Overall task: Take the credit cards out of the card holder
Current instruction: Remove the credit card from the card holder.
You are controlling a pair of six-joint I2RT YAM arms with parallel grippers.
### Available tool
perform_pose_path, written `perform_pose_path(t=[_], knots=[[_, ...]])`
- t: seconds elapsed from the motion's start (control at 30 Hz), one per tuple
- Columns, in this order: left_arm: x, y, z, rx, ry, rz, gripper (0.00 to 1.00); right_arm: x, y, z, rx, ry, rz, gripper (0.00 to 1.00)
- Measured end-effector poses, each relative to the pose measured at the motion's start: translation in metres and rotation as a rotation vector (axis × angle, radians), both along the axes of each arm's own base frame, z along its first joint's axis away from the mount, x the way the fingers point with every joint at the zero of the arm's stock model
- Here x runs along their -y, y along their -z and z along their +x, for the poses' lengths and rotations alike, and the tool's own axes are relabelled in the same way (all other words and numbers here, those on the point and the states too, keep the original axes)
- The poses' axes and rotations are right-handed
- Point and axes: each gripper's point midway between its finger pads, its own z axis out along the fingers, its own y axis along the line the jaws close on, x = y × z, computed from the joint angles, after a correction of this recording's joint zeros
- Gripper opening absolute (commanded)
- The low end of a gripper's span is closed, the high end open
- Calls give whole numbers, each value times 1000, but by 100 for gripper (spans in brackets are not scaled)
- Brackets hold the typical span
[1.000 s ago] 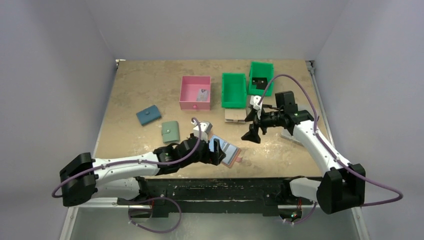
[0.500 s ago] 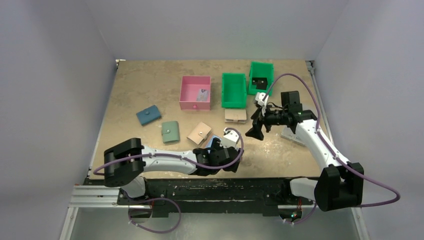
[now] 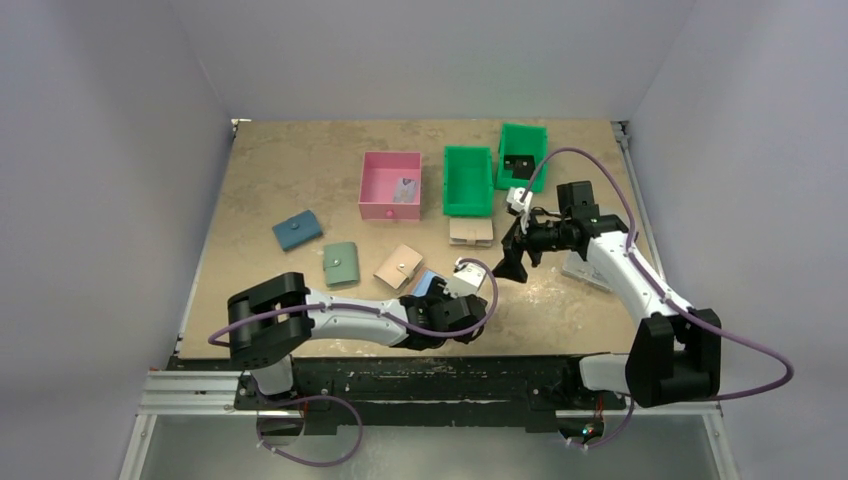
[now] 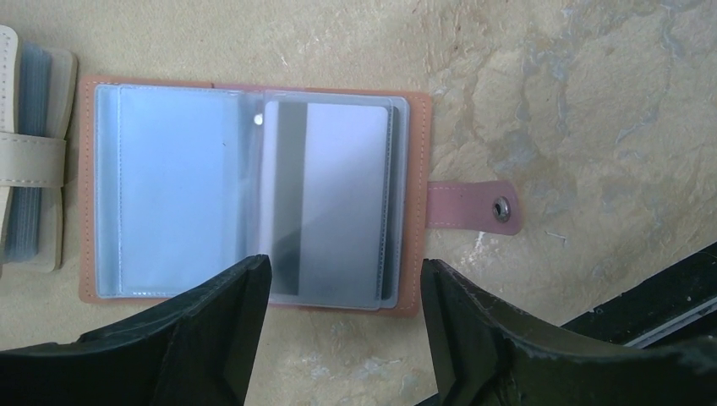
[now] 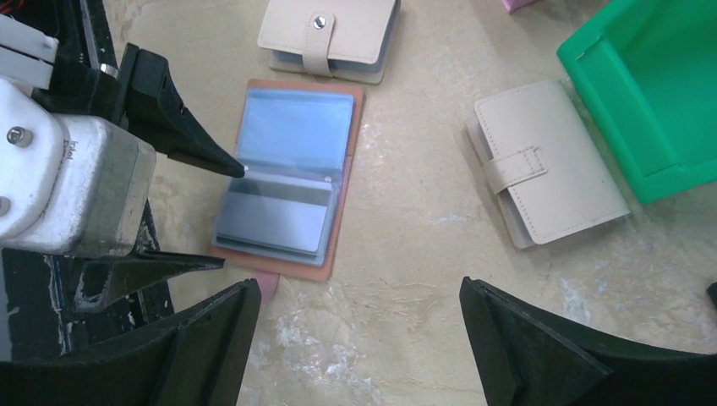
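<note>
Since a second ago the left arm has folded in: its elbow has swung from the far left towards the table's middle. Its wrist now sits over the near edge, while the right arm has hardly shifted.

From the top camera, the left gripper [image 3: 437, 303] covers most of the reddish-brown leather fold-over card holder [image 3: 424, 284]. Only a light blue corner shows, near the front edge and just beside a beige snap wallet [image 3: 399, 266]. The right gripper [image 3: 507, 266] hangs over bare table to the right.

The left wrist camera shows the card holder [image 4: 177, 190] lying open and flat, its clear blue-tinted sleeves facing up. A pale grey plastic credit card [image 4: 338, 194] with a dark stripe sits in the right-hand sleeve. The pink snap tab [image 4: 469, 205] sticks out to the right. The left gripper [image 4: 342, 275] has its fingers spread, straddling the card-bearing half and pinching nothing.

From the right wrist camera, the card holder [image 5: 292, 127] lies just below one beige wallet and left of another, with a green plastic bin [image 5: 651, 93] further right. The card [image 5: 275, 216] shows in the sleeve nearer the camera. One left fingertip reaches the sleeve's edge, but whether it touches I cannot tell. The right gripper [image 5: 359, 288] is spread wide and empty.
</note>
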Motion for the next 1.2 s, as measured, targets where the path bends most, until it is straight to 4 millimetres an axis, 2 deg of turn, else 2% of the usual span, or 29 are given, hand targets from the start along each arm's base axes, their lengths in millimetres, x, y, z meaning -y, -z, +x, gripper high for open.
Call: perform_pose_path(t=[0.23,1.2], knots=[[-5,1,10,-10,-19,2,65,1,11,-3,-62,-17,-19,99],[-8,14,18,-88,3,-47,62,2,13,-8,-74,-26,-25,99]])
